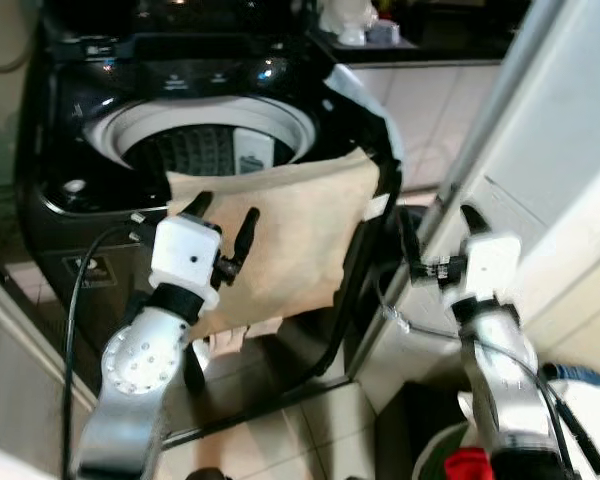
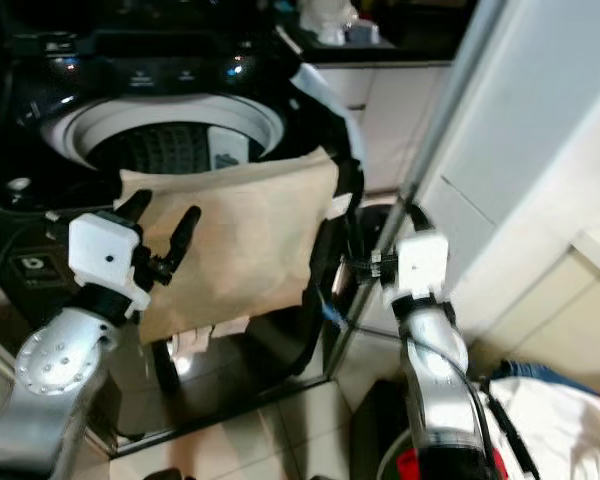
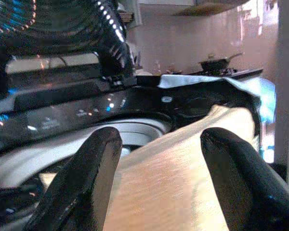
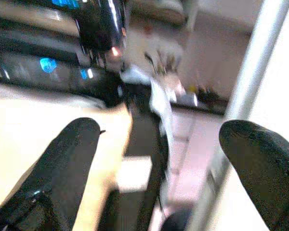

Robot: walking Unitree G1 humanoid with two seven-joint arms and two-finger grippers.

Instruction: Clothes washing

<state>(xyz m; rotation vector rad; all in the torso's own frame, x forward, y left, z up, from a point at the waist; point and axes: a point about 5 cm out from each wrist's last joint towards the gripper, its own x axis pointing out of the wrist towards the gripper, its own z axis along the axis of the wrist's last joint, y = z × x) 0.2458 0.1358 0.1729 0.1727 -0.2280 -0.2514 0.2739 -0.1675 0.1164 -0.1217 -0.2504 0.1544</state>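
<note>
Tan and flat, a smooth cloth (image 1: 280, 235) hangs draped over the front rim of the washing machine (image 1: 70, 200), its upper edge lying on the rim and the rest falling down the glossy black front panel. That machine is a top-loader, shiny black plastic with a pale grey ring round the open drum (image 1: 195, 150), ribbed dark inside. At the cloth's lower edge a paler scrap of fabric (image 1: 230, 335) peeps out against the machine's front.

Left gripper (image 1: 223, 225) hovers short of the cloth at the machine's front, its white block of a wrist just below the rim. Both black fingers (image 3: 82, 187) are spread apart with the tan fabric lying beyond them; they are held clear of its surface and are not clamped on it.

Right gripper (image 1: 435, 235) hovers off the machine's right corner, beside a white cabinet (image 1: 540, 180), well clear of the cloth. Its fingers (image 4: 62, 163) stand wide apart, holding nothing.

Pale glossy tiles cover the floor (image 1: 280, 430) below the machine, and a red-and-white heap of laundry (image 2: 550, 420) sits down past the cabinet
</note>
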